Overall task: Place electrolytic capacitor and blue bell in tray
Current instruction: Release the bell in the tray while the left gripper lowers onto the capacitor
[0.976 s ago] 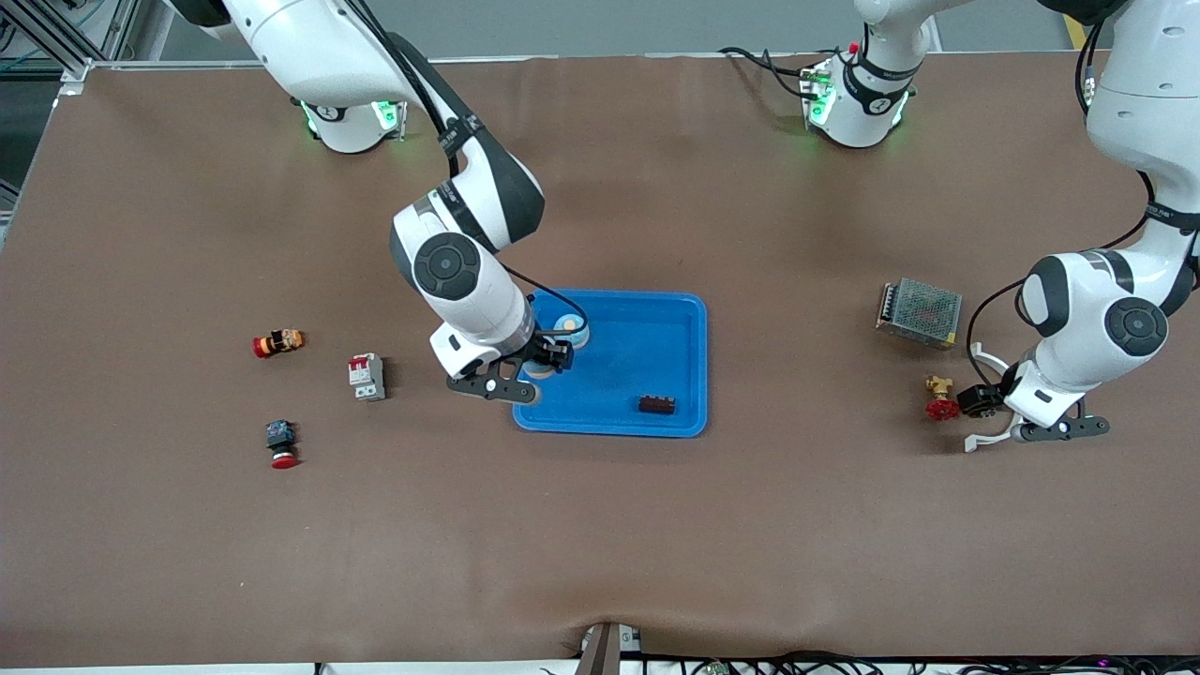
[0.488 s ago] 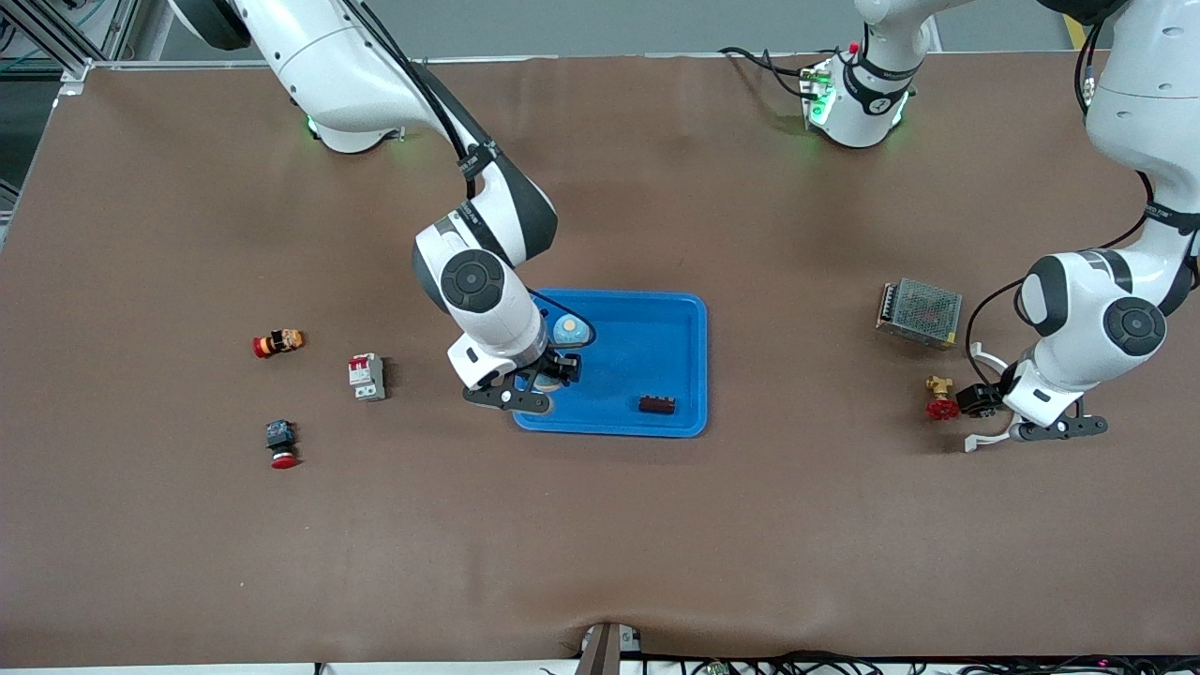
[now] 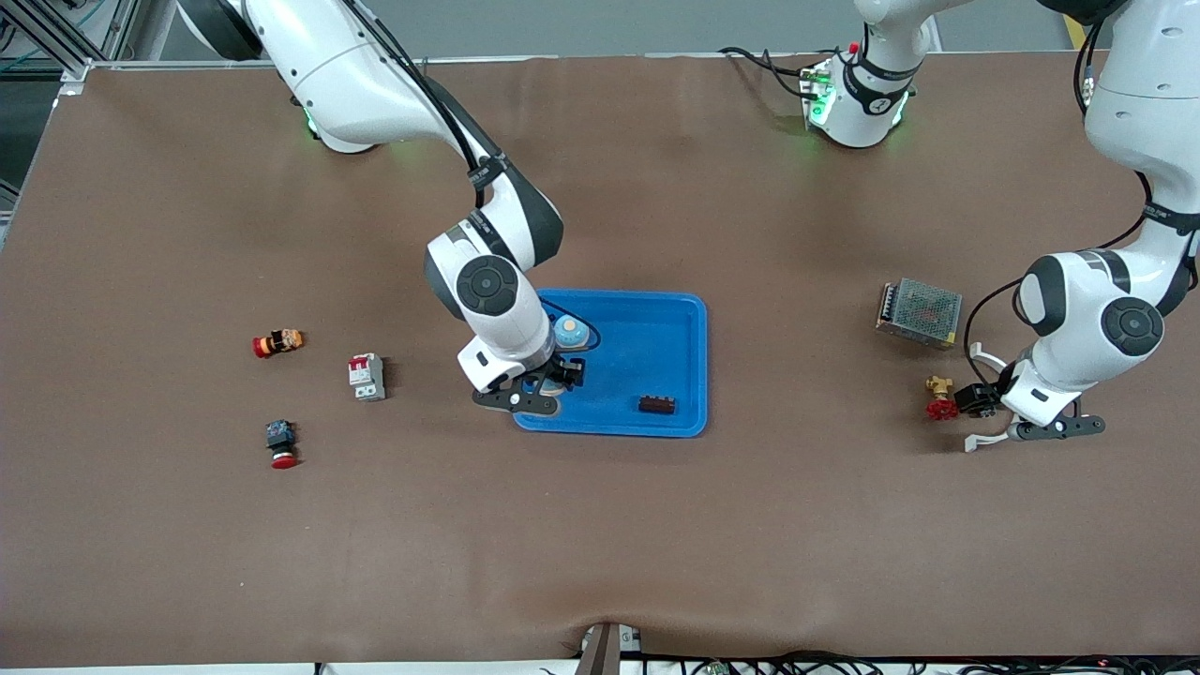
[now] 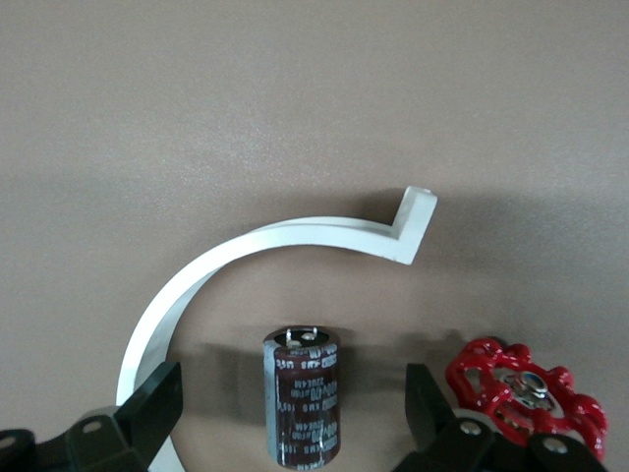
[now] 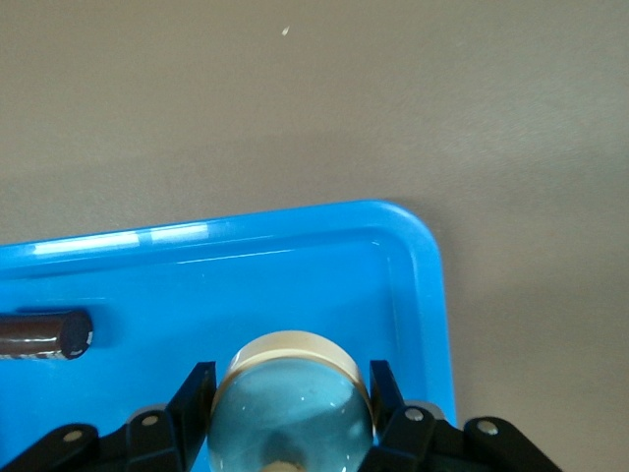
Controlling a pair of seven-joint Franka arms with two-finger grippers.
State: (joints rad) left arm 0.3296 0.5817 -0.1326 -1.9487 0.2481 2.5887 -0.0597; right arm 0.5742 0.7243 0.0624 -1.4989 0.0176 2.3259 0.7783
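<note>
The blue tray [image 3: 647, 347] lies mid-table. My right gripper [image 3: 555, 377] is low over the tray's corner nearest the front camera at the right arm's end, shut on a light-blue bell with a cream rim [image 5: 290, 393]. The tray [image 5: 295, 265] and that gripper [image 5: 290, 379] show in the right wrist view. A light-blue round thing [image 3: 569, 330] lies in the tray beside the gripper. A dark cylinder [image 3: 656, 405] lies in the tray too. My left gripper [image 4: 290, 408] is open around a dark-red electrolytic capacitor [image 4: 302, 393] on the table, at the left arm's end [image 3: 970, 403].
A red valve wheel [image 3: 940, 407] and a white curved plastic piece [image 4: 265, 241] lie right by the capacitor. A metal mesh box [image 3: 919, 312] sits farther from the front camera. A circuit breaker [image 3: 367, 377] and two red push buttons [image 3: 278, 343] [image 3: 282, 444] lie toward the right arm's end.
My right gripper has moved with the bell toward the tray's corner nearest the front camera. The left arm has barely moved.
</note>
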